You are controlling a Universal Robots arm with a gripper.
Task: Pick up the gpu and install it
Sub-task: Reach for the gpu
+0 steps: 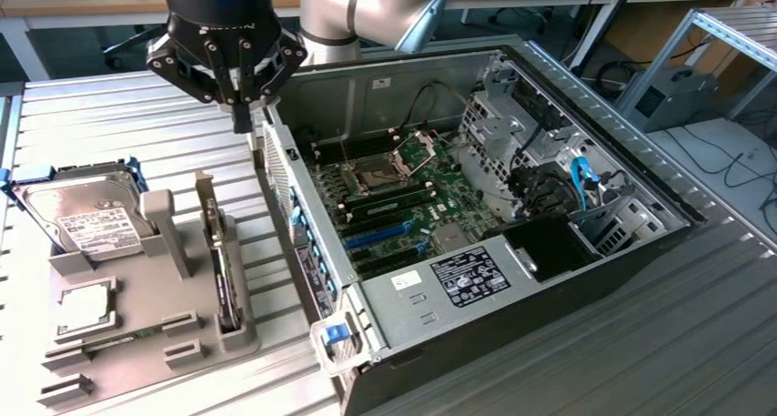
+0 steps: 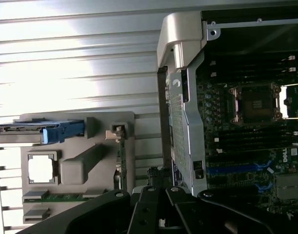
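Note:
The gpu is a thin dark card with a silver end bracket. It stands on edge in a slot of the grey parts holder at the exterior view's left. My gripper hangs above the table beyond the holder's far end, close to the open computer case's near wall. Its fingers are shut with nothing between them. In the wrist view the gpu shows edge-on in the holder, with the black gripper just past it. Blue card slots lie on the motherboard.
A hard drive in a blue frame, a square CPU and memory sticks also sit in the holder. The case holds a CPU socket, drive cages and a power supply. A ribbed metal table lies underneath.

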